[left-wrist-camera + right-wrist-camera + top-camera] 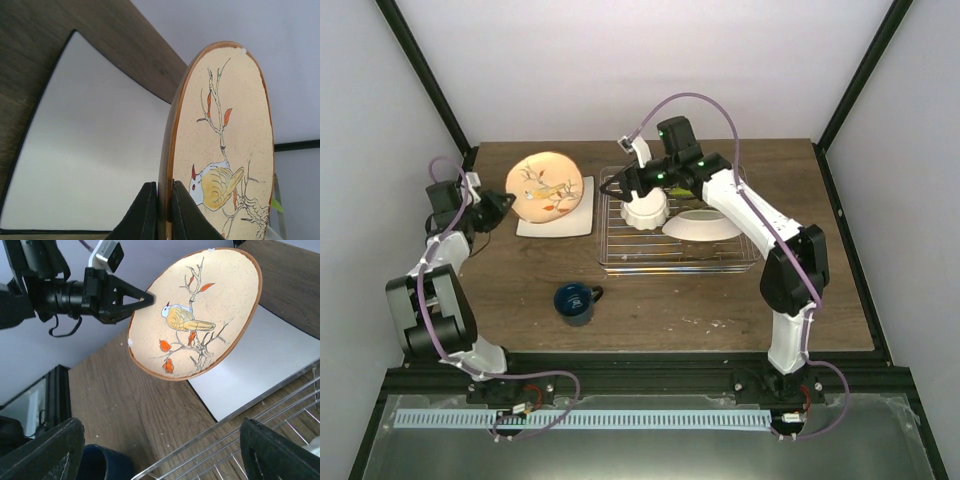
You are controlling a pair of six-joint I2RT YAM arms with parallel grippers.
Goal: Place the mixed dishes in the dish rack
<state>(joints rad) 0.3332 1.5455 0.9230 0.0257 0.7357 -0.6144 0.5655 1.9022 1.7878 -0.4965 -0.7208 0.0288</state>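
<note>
Brown wood bench [720, 310] carries everything you are working with. The wire rack [650, 255] sits near its middle, just right of the loose dishes, where I judge either arm can reach it. Your white square plate [565, 228] lies flat on the bench close beside the rack's left side. Over it is the floral plate [545, 185], lifted clear and tipped up on edge. Your left pincer [163, 212] is clamped tight on that plate's rim. The edge-on hold makes sense to me, since a plate carried this way can go down among the wires and lean rather than lie flat. The rack holds at least three things, one of them green. A pale plate [703, 225] leans at a slant in the right half, its colour hard to tell from above. A white scalloped bowl [645, 212] sits in the left half, and which way up it is I cannot tell. Your right pincer [160, 432] hangs by that bowl with its fingers spread wide and nothing between them, so it looks free to take another dish. The dark blue mug [578, 303] stands alone on the bench nearer the arm bases, mouth up, not yet loaded.
</note>
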